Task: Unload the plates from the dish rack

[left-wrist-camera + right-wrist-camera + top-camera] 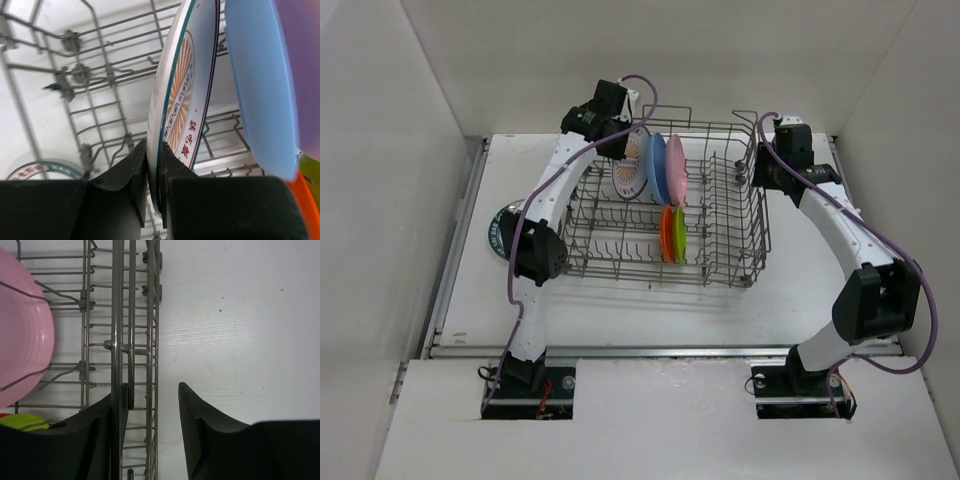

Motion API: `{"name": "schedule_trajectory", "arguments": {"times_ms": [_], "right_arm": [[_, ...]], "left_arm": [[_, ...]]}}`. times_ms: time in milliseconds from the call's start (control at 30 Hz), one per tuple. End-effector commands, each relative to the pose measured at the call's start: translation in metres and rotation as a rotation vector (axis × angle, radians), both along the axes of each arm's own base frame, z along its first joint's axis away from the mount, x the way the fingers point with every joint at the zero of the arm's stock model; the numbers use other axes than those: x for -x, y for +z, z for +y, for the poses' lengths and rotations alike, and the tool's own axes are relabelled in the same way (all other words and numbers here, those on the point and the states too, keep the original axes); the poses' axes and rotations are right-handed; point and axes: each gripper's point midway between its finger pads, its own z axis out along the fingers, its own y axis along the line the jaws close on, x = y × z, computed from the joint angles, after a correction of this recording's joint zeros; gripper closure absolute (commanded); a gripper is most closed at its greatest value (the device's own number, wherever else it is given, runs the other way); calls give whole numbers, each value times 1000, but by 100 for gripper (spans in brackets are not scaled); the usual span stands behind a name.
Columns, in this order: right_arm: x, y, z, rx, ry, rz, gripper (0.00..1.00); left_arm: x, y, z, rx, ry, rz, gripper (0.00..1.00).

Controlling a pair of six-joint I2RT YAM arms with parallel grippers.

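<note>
The grey wire dish rack (640, 277) sits mid-table. My left gripper (620, 142) is at its far left corner, shut on the rim of a white plate with an orange sunburst (632, 167). In the left wrist view both fingers (154, 155) pinch that plate (186, 90). A blue plate (657, 168) and a pink plate (676, 168) stand upright beside it. Smaller orange (666, 233) and lime-green (680, 235) plates stand nearer. My right gripper (757, 170) is open, straddling the rack's right wall (131, 315), one finger inside and one outside (152, 395).
A teal-rimmed patterned plate (500, 228) lies flat on the table left of the rack, partly under my left arm; it also shows in the left wrist view (35, 169). White walls enclose the table on three sides. Bare tabletop (240, 315) lies right of the rack.
</note>
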Motion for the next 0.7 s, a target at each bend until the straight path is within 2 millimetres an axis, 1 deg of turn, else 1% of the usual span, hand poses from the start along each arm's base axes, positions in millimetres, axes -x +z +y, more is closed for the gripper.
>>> {"name": "schedule_trajectory", "arguments": {"times_ms": [0,67,100,133,167,200,233,267,300,333,367,400,433,467,500,533,567,600,633,667], "right_arm": [[-11,17,-4,-35,-97,-61,65],[-11,18,-4,-35,-97,-61,65],[-10,21,-4,-37,-97,-70,65],[-11,26,-4,-39,-97,-81,65],[-10,24,-4,-37,-97,-72,65],[-11,30,-4,-40,-97,-84,65],[-11,30,-4,-40,-97,-84,65],[-13,34,-4,-42,-97,-93,65],[-13,34,-4,-42,-97,-93,64],[-11,38,-4,-44,-97,-102,64],[-11,38,-4,-44,-97,-102,62],[-11,38,-4,-44,-97,-102,62],[-10,42,-4,-46,-97,-111,60],[-10,42,-4,-46,-97,-111,58],[-10,42,-4,-46,-97,-111,57],[-10,42,-6,-33,-99,-111,52],[-11,46,-6,-35,-99,-120,49],[-14,47,-5,-35,-99,-123,48],[-13,50,-5,-35,-99,-122,45],[-17,53,-3,-43,-90,-128,43]], "left_arm": [[27,110,-9,127,-65,-209,100],[32,133,1,117,-46,-267,100],[35,141,5,114,-37,-280,100],[39,153,9,111,-38,-311,100],[43,159,11,104,-46,-320,100],[43,164,17,106,-35,-331,100],[47,167,20,95,-45,-335,100],[50,176,26,94,-41,-354,100],[51,169,27,85,-42,-333,100],[54,175,34,92,-36,-338,100],[58,178,35,93,-36,-343,100],[58,175,41,94,-19,-330,100],[62,176,49,93,-9,-321,100],[63,181,54,108,0,-327,100],[68,190,65,117,15,-343,100],[72,186,68,112,7,-331,100],[74,188,74,94,1,-341,100],[78,199,86,90,16,-368,100],[76,194,91,77,22,-359,100],[84,193,101,68,38,-339,100]]}}
